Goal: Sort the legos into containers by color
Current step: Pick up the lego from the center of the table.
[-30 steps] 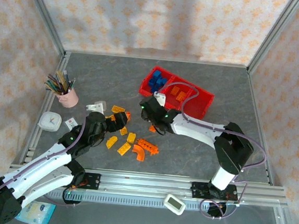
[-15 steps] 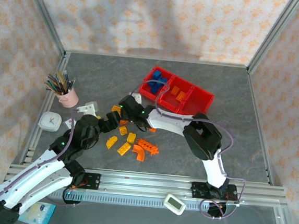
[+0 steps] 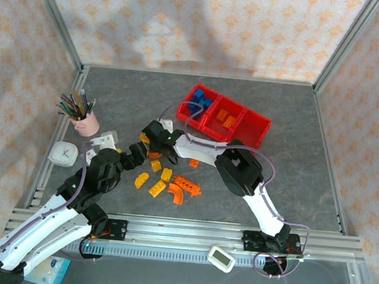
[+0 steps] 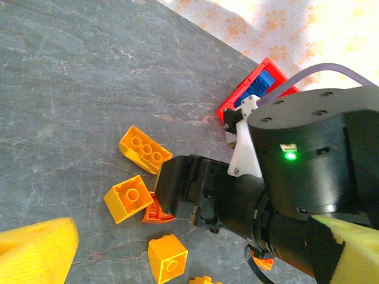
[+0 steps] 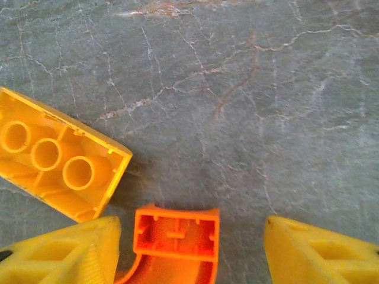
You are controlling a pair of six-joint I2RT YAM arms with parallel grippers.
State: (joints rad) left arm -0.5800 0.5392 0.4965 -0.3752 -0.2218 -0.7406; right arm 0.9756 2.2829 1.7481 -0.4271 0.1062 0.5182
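Lengthwise, the hollow-up orange arch [image 5: 176, 234] lies between the right gripper's [image 5: 190, 225] fingers [image 5: 65, 254].

Red plastic three-compartment tray [image 3: 254, 126] back centre-right. Loose orange and yellow plastic bricks [image 3: 156, 190] lie before it, leftward, on grey table [image 3: 292, 184]. Pink pencil cup [image 3: 86, 124] far left.

**Edges and an arm hiding bricks and tray**

In the right wrist view, the bottom edge is cutting off the orange arch brick [image 5: 176, 242] and the fingertips [image 5: 65, 257] of the right gripper [image 5: 189, 236], and the left edge is clipping a yellow brick [image 5: 53, 171]. In the left wrist view, the right arm [image 4: 296, 195] is covering most of the red tray [image 4: 260, 89].
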